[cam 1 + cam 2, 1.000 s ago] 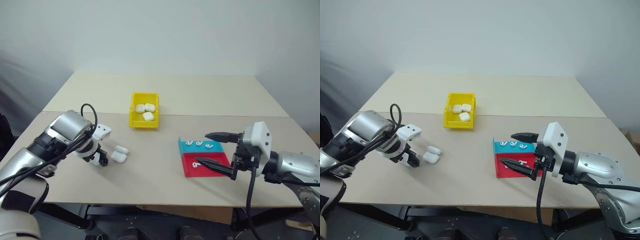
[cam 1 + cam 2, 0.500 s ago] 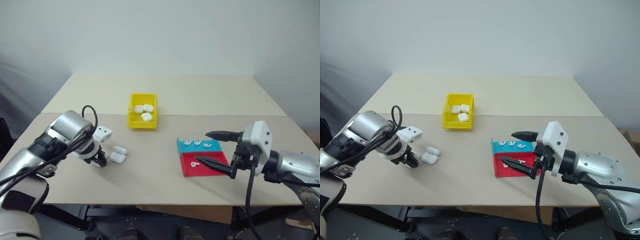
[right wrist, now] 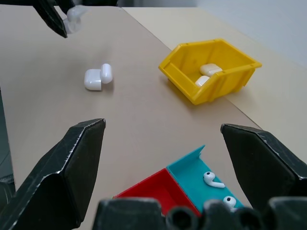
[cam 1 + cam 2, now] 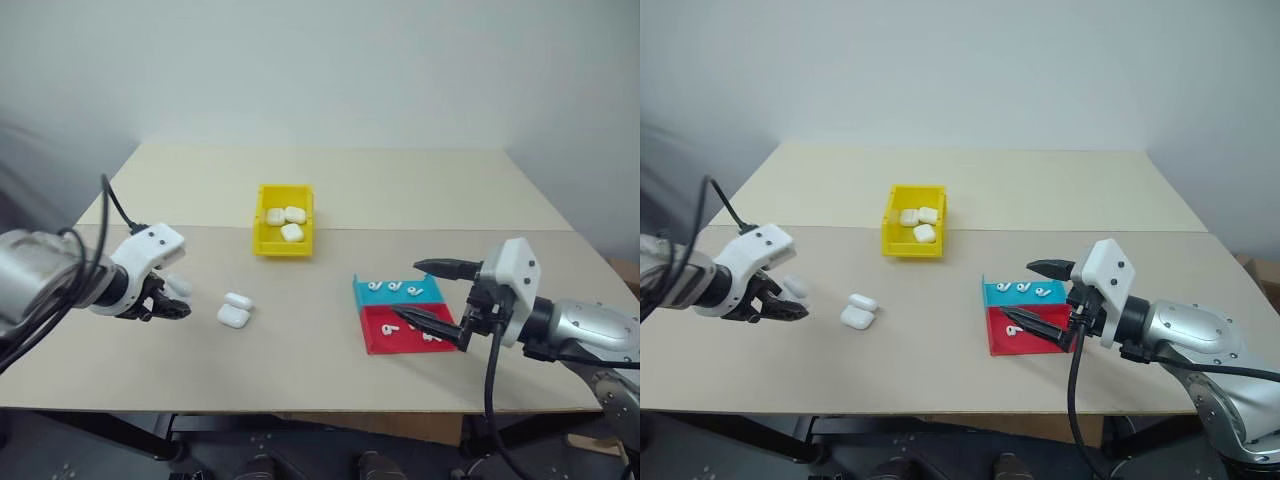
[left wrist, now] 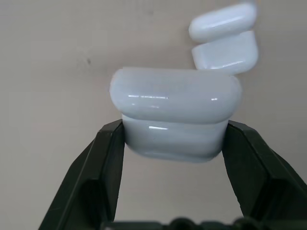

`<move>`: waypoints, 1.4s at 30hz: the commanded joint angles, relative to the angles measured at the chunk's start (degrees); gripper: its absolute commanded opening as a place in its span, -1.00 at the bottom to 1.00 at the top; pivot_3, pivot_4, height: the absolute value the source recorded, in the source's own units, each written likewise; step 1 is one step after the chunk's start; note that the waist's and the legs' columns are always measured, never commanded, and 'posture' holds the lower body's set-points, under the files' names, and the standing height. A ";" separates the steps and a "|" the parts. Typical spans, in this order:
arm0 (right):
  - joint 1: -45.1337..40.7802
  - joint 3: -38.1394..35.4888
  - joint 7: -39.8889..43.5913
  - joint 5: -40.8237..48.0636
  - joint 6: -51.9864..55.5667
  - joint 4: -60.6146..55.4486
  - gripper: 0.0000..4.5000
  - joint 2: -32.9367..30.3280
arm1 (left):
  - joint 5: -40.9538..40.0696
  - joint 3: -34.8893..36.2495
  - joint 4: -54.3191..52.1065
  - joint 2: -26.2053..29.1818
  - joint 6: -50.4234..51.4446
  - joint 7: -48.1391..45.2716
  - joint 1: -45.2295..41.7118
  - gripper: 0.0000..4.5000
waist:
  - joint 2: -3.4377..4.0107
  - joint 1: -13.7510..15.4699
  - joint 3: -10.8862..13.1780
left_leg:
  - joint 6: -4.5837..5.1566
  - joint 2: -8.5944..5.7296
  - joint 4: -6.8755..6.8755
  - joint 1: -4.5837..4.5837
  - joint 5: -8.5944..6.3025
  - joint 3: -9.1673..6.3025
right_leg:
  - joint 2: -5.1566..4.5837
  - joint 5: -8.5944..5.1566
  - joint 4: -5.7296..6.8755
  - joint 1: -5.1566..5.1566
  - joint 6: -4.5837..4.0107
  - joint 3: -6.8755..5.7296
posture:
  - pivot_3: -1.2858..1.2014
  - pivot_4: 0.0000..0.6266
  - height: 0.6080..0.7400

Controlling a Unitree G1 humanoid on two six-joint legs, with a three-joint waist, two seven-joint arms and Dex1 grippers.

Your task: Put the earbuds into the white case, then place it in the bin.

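The left end effector (image 5: 175,139) is clamped on a white case (image 5: 175,112), one black finger (image 5: 103,167) on each short end, so the case's long axis runs straight across from finger to finger. Its lid is open. In the head views this end effector (image 4: 165,300) hangs above the table's left side, angled downward and toward the middle of the table, with the held case (image 4: 178,286) showing at its tip, clear of the surface. The silver forearm comes in from the left edge, a black cable looping over it.

Just beyond it, a second white case (image 4: 234,309) lies on the table with its lid flipped open, apart from the held one.

The right end effector (image 4: 440,297) stands spread wide with nothing between its fingers (image 3: 72,163), held about level and aimed toward the left, over the near right edge of the blue-and-red tray (image 4: 375,341). Earbuds (image 4: 397,288) lie in the tray's blue half and more earbuds in the red half.

The bin (image 4: 268,240), bright yellow, sits near the table's middle, farther from the robot, its long axis running away from the robot, with three closed white cases inside.

The table (image 4: 320,190) is pale beige, with a seam running across it under the bin. A plain light wall rises behind.
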 commanded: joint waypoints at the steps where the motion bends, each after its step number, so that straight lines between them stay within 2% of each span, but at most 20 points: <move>1: -0.55 -0.53 -0.34 -0.82 -1.93 -0.83 1.00 0.73 | -2.21 12.44 -4.94 -8.46 -11.16 0.11 4.04 0.22 | -0.05 0.42 0.01 | -0.03 0.02 0.06 -0.05 0.02 -0.02 | 0.00 0.02 -0.02 0.03 -0.02 -0.06 | 0.03 -0.52 1.00; 3: -0.66 -0.52 -0.38 -1.28 -2.27 -0.61 1.00 1.17 | -3.14 14.14 -7.13 -14.83 -16.83 -0.57 5.98 0.22 | -0.06 0.56 0.00 | -0.03 0.01 0.10 -0.01 0.02 0.01 | -0.05 0.06 -0.07 0.11 -0.01 -0.07 | 0.03 -0.52 1.00; 7: 0.10 -1.41 0.28 -1.87 -2.87 -0.51 1.00 1.39 | -9.43 13.94 -4.92 -24.29 -22.67 -8.59 4.68 0.22 | -0.06 0.51 -0.01 | -0.02 -0.01 0.09 -0.04 0.02 0.01 | -0.03 0.06 -0.09 0.13 0.00 -0.04 | 0.03 -0.52 1.00; 11: 0.08 -1.17 1.86 -2.87 -2.90 0.55 1.00 0.20 | -7.76 9.33 -2.26 -32.36 -28.62 -10.94 2.22 0.22 | -0.05 0.51 -0.02 | -0.01 -0.01 0.08 -0.03 0.02 -0.02 | 0.02 0.07 -0.06 0.14 0.00 -0.03 | 0.03 -0.52 1.00; 15: -1.36 -0.02 6.14 -5.02 -3.11 3.12 1.00 -3.91 | -4.68 7.07 1.46 -40.21 -42.15 -19.29 3.45 0.22 | 0.01 0.18 -0.05 | 0.00 -0.05 0.11 0.06 0.03 -0.01 | 0.02 0.08 -0.07 0.25 0.01 0.03 | 0.03 -0.52 1.00; 20: -4.28 4.43 11.75 -10.71 -3.46 8.53 1.00 -10.69 | -5.80 4.86 5.12 -41.37 -45.01 -28.25 2.56 0.22 | 0.02 -0.68 -0.05 | 0.02 -0.03 0.13 0.11 0.04 -0.07 | 0.07 0.07 -0.03 0.28 0.02 0.03 | 0.03 -0.52 1.00; 23: -8.47 8.64 13.84 -13.31 -1.05 11.02 1.00 -13.85 | -3.02 3.19 5.91 -41.50 -47.61 -29.87 2.74 0.22 | 0.03 -1.07 -0.06 | 0.02 -0.03 0.13 0.11 0.03 -0.07 | 0.07 0.06 -0.06 0.28 0.03 0.05 | 0.03 -0.52 1.00; 26: -12.72 12.67 16.07 -15.02 0.56 13.24 1.00 -15.07 | -0.76 1.96 6.06 -41.52 -49.04 -29.41 2.99 0.22 | 0.03 -1.02 -0.06 | 0.02 -0.03 0.13 0.11 0.03 -0.07 | 0.09 0.06 -0.05 0.26 0.04 0.07 | 0.03 -0.52 1.00; 29: -16.34 17.46 17.96 -18.06 1.57 14.92 0.76 -15.55 | 0.25 1.34 4.98 -41.57 -49.07 -28.43 3.53 0.22 | 0.03 -0.98 -0.06 | 0.02 -0.02 0.13 0.10 0.03 -0.08 | 0.09 0.06 -0.04 0.25 0.04 0.06 | 0.03 -0.52 1.00; 31: -19.97 22.44 19.25 -21.89 3.19 17.14 0.48 -15.66 | 1.70 0.00 3.54 -41.22 -48.66 -27.51 4.14 0.22 | 0.03 -1.05 -0.06 | 0.02 -0.02 0.13 0.10 0.03 -0.06 | 0.08 0.06 -0.05 0.25 0.05 0.07 | 0.03 -0.52 1.00; 36: -26.69 31.45 24.00 -29.36 4.29 21.72 0.48 -15.76 | 3.29 -2.40 0.13 -40.73 -46.36 -24.27 5.35 0.22 | 0.04 -0.93 -0.06 | 0.02 -0.02 0.13 0.03 0.03 -0.04 | 0.08 0.06 -0.02 0.12 0.05 0.08 | 0.03 -0.52 1.00; 42: -30.45 39.14 28.64 -37.54 4.57 25.77 0.48 -14.81 | 2.87 -3.26 -3.95 -42.02 -43.90 -19.33 7.01 0.22 | 0.04 -0.86 -0.06 | 0.02 -0.02 0.12 -0.02 0.03 -0.03 | 0.08 0.06 -0.01 0.06 0.05 0.08 | 0.03 -0.52 1.00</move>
